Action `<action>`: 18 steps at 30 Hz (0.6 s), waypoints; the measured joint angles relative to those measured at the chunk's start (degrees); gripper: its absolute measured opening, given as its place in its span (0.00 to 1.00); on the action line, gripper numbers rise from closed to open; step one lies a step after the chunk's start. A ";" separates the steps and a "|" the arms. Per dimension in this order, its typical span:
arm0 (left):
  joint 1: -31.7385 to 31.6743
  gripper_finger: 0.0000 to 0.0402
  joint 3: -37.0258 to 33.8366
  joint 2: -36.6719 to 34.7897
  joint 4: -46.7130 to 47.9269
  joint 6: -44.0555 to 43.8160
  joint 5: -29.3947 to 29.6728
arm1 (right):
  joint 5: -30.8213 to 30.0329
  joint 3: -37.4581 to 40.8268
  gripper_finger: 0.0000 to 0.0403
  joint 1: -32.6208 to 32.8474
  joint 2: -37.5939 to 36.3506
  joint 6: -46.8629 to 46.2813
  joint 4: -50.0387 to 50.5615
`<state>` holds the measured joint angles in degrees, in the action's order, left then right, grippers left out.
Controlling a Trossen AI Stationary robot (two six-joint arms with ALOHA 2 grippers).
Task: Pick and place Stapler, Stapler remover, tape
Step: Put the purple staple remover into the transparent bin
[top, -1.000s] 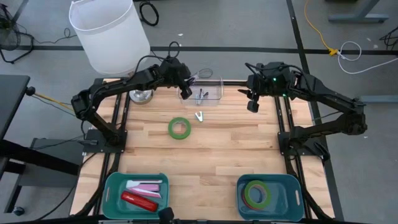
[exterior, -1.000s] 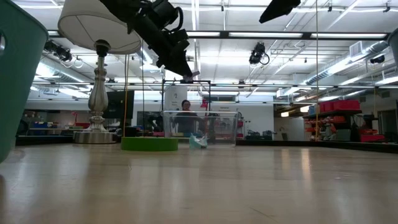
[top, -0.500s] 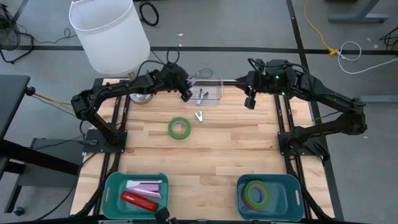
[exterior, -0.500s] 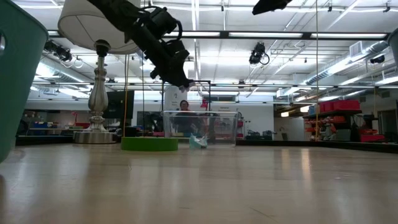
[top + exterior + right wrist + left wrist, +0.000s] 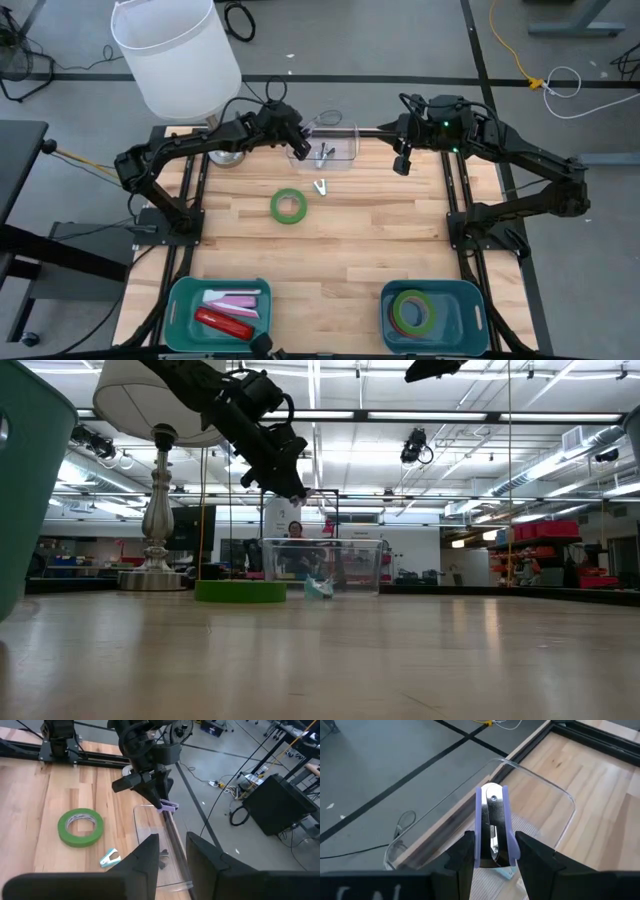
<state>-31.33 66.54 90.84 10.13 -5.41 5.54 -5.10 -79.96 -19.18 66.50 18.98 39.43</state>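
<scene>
Purple plastic and bright metal mark the stapler remover (image 5: 492, 827) clamped between the fingers (image 5: 462, 857) of the left pincer (image 5: 297, 150), which hangs above the far-left corner of the clear plastic box (image 5: 341, 131) at the far edge of the bench (image 5: 330, 250). The pincer is closed on the remover, its fingers pressing both purple sides. Inside the box lies at least one more small metal item; its kind cannot be told.

The right pincer (image 5: 402, 164) hangs in the air at the far right of the bench, just right of the box, fingers (image 5: 145, 862) a narrow gap apart with nothing between them.

A green tape ring (image 5: 288, 205) lies flat on the bench near its middle. Just beside it, towards the box, lies a second stapler remover (image 5: 321, 187), teal in the right wrist view.

At the near edge stand two teal bins. The left bin (image 5: 182, 305) holds a red stapler (image 5: 224, 323) and a pale pink object. The right bin (image 5: 474, 305) holds stacked tape rings (image 5: 411, 311), green and red-pink. A white lamp (image 5: 178, 52) stands at the far left corner.
</scene>
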 joint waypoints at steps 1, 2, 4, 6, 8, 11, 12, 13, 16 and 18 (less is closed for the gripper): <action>0.04 0.35 0.00 0.30 -0.15 0.00 0.00 | 0.00 0.00 0.24 0.00 0.00 0.00 0.02; 0.08 0.35 0.02 0.74 -0.34 -0.04 -0.02 | 0.00 0.00 0.24 0.00 0.00 0.00 0.02; 0.07 0.35 0.02 1.95 0.01 -0.52 -0.21 | 0.02 0.00 0.24 0.00 0.00 0.00 0.02; 0.09 0.35 0.02 3.66 -0.50 -1.38 -0.22 | 0.04 0.00 0.24 0.00 0.00 0.00 0.02; 0.04 0.35 0.02 5.47 -0.66 -2.05 -0.22 | 0.04 0.00 0.24 0.00 0.00 0.00 0.02; 0.04 0.35 0.00 8.00 -0.94 -3.69 -0.22 | 0.04 0.00 0.24 0.00 0.00 -0.02 0.05; 0.07 0.35 0.00 8.70 -1.16 -4.43 -0.24 | 0.04 0.00 0.24 0.00 0.00 -0.02 0.07; 0.07 0.35 0.00 9.28 -1.46 -4.81 -0.28 | 0.04 0.00 0.24 0.00 0.00 -0.02 0.13; 0.07 0.35 0.00 10.48 -1.91 -6.02 -0.29 | 0.07 0.00 0.24 -0.02 0.00 -0.02 0.37; 0.06 0.35 0.00 10.54 -2.01 -6.00 -0.39 | 0.09 0.00 0.24 0.00 0.00 -0.01 0.63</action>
<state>-31.27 66.54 101.38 8.12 -11.41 5.15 -5.02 -79.96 -19.18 66.50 18.97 40.05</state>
